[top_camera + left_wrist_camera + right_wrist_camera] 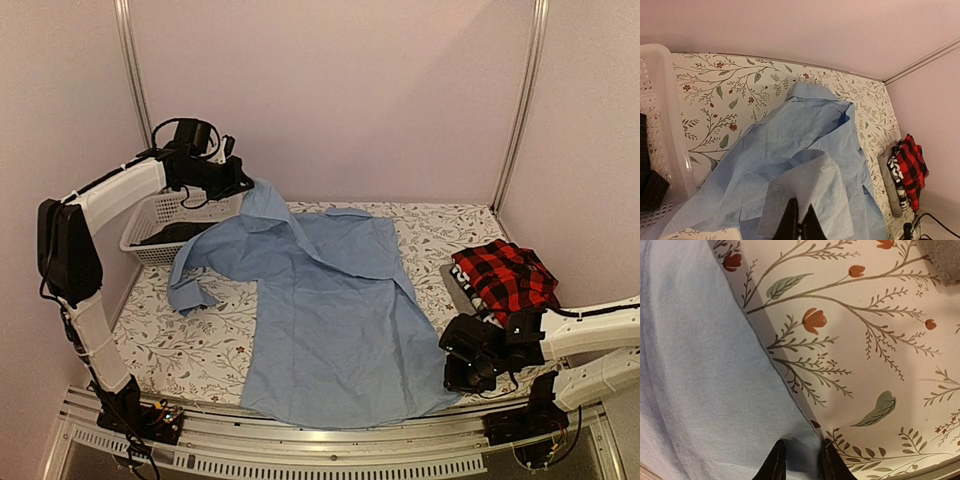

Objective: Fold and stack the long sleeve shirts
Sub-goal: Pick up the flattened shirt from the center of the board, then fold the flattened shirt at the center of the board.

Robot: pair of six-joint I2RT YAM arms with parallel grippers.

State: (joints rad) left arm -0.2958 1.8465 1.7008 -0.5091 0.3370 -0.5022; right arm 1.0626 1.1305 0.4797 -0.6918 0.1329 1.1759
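Where plaid shirt (505, 280) tops grey shirt (886, 167), white lettering (896, 172) illegible

The light blue shirt (330, 320) is covering the table's middle, with one corner hanging raised beside the white basket (150, 235) (which is blocking the far-left corner). The plaid shirt (505, 280) is occupying the right side, seemingly lying atop a grey shirt (886, 172). Bare flowered tabletop (190, 345) is lying open at near left, and a narrower strip is running between blue cloth and plaid.
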